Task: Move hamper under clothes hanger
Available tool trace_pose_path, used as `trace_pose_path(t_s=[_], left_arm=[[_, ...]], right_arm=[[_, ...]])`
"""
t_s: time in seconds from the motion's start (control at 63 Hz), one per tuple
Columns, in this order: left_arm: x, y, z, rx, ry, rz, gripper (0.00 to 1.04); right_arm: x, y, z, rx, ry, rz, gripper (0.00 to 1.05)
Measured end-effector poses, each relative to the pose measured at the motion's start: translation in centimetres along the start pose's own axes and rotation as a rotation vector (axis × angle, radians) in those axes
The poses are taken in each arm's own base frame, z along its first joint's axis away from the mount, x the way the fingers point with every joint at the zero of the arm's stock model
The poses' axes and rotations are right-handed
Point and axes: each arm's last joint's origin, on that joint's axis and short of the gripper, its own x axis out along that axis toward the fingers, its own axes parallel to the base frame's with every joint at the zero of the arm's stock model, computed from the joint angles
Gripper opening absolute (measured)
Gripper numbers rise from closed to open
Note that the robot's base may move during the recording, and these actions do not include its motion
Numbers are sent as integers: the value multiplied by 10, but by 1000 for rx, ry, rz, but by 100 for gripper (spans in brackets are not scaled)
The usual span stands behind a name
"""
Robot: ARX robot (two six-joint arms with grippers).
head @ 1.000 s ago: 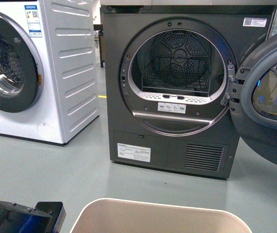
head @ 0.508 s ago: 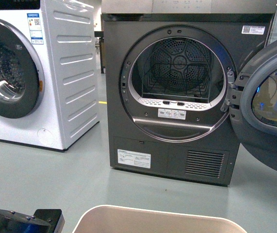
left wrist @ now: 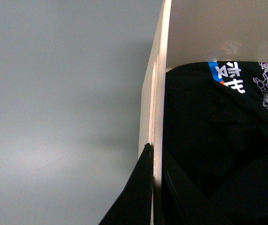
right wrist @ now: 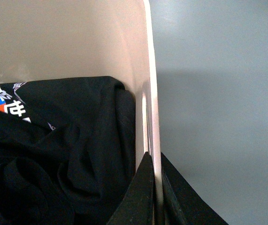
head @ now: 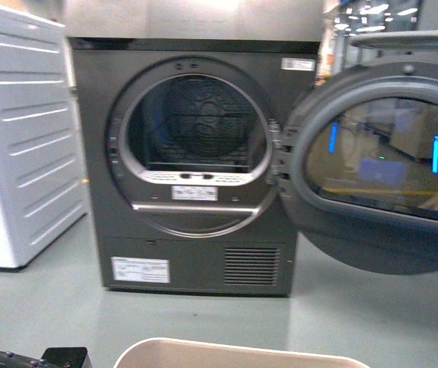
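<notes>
The hamper (head: 238,353) sits at your 6 o'clock, smooth beige plastic with a rounded rim. Your left fingers (left wrist: 134,197) and right fingers (right wrist: 136,197) clamp its thin walls, and open grey floor (head: 357,314) reaches the dryer (head: 195,261) at 12.

Front view's pretty smeared, can't read the stickers (head: 139,270) on the dryer (head: 195,264). The hamper (head: 242,354) is chopped off at 6 o'clock, only its rim shows. The white washer (head: 19,146) at 9 o'clock and the dryer door (head: 380,161) at 3 are cut off too.
</notes>
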Motion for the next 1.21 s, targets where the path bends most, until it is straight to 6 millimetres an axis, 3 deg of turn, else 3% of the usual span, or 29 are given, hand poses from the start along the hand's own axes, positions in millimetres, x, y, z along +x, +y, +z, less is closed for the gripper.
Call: trace_pose_path(t_s=[1.206], left_arm=[[1,-3,0,9,0,-12,4]], right_arm=[[-1,-3,0,8,2,-11,3]])
